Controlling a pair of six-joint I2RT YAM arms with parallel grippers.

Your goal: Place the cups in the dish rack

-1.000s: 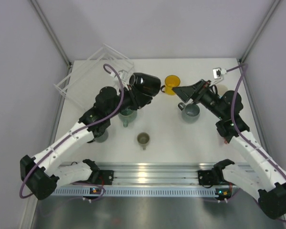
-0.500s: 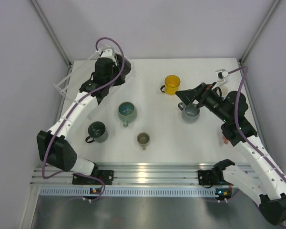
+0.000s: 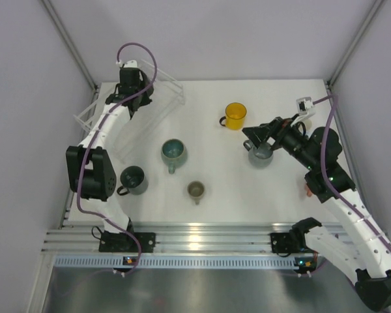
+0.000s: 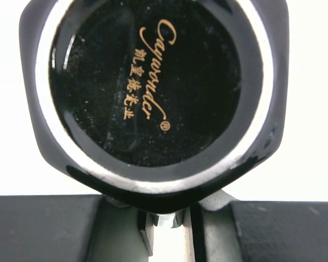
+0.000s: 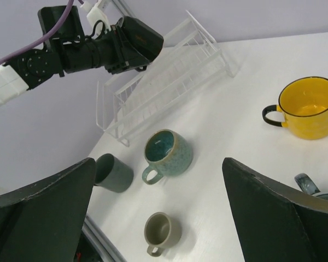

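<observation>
**Top external view.** The left gripper reaches over the clear dish rack at the far left corner of the white table. Whether this claw is wide or narrow cannot be told from here. The right gripper hovers with its fingers spread. A grey-blue mug stands upright just below and beside it. A yellow mug stands near the right claw, on its far-left side. Well apart to that claw's left stand a teal mug and a small olive cup. A dark green mug stands farther left again.

**Left wrist view.** The underside of a black cup, printed with gold script, fills the frame straight ahead of the claw. The two fingers stand close together, with the cup's handle clamped in the narrow gap between them.

**Right wrist view.** The dark fingers sit wide apart at the lower corners, with nothing held between them.
- Ahead, between the fingers, the olive cup is nearest and the teal mug lies beyond it.
- The dark green mug is beside the left finger.
- The yellow mug is ahead on the right, upright.
- The grey-blue mug's handle shows beside the right finger.
- Far ahead, the left gripper holds the black cup over the dish rack. Whether cup and rack touch cannot be told.
</observation>
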